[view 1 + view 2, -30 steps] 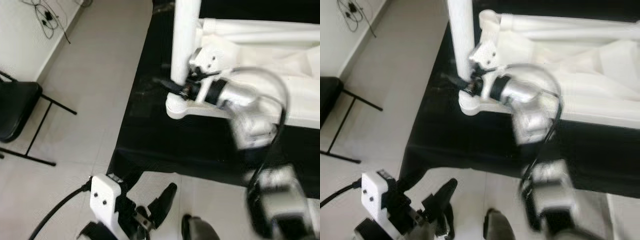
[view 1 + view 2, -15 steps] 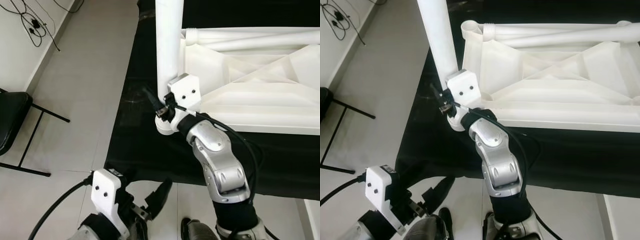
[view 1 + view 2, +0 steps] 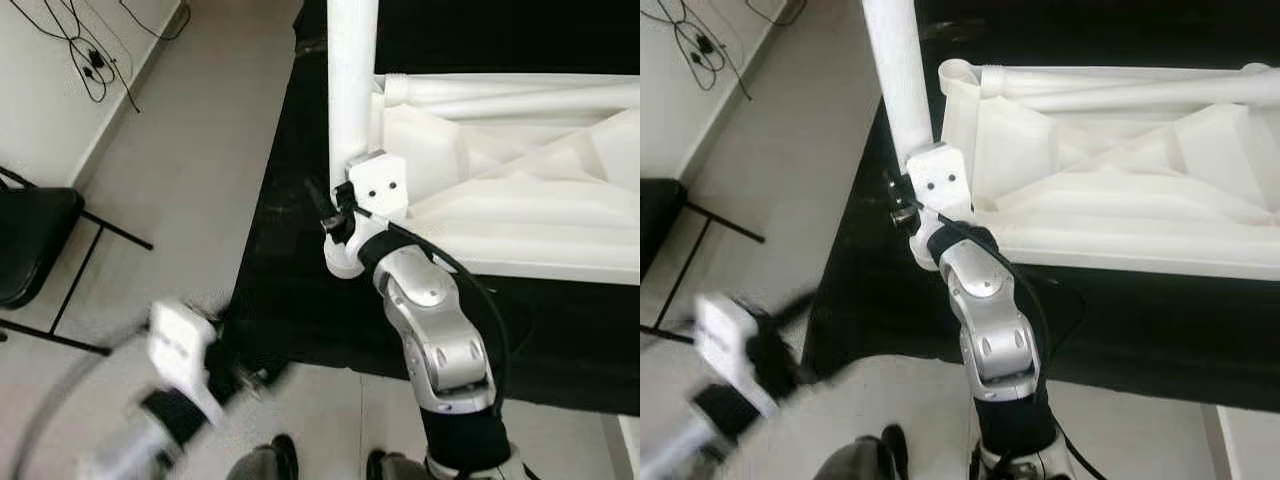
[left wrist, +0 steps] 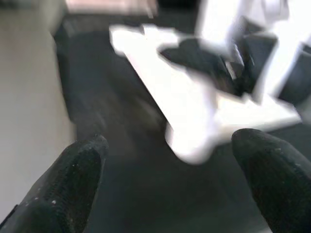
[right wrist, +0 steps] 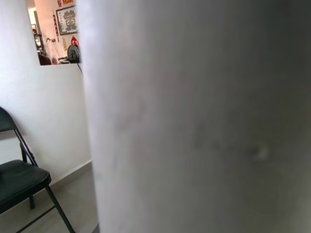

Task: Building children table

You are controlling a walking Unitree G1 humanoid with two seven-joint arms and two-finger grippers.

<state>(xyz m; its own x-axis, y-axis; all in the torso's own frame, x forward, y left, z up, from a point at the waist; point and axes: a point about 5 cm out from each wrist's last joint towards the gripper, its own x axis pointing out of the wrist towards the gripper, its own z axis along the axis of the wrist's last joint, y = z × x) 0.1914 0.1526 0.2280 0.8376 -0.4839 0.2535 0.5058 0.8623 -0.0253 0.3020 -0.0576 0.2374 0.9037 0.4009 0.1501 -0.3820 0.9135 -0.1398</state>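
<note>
Gripping white table leg (image 3: 352, 90), right claw (image 3: 330, 215) closed, left claw (image 4: 170, 194) gaping, blurred.

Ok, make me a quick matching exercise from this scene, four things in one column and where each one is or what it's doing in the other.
Things:
1. table leg
2. right hand
3. folding chair
4. cables

Places or states:
A. hanging against the wall
B. standing upright at the tabletop's corner
C. at the base of the leg
D. on the tiled floor, on the robot's left

Pairs: 1-B, 2-C, 3-D, 4-A
</note>
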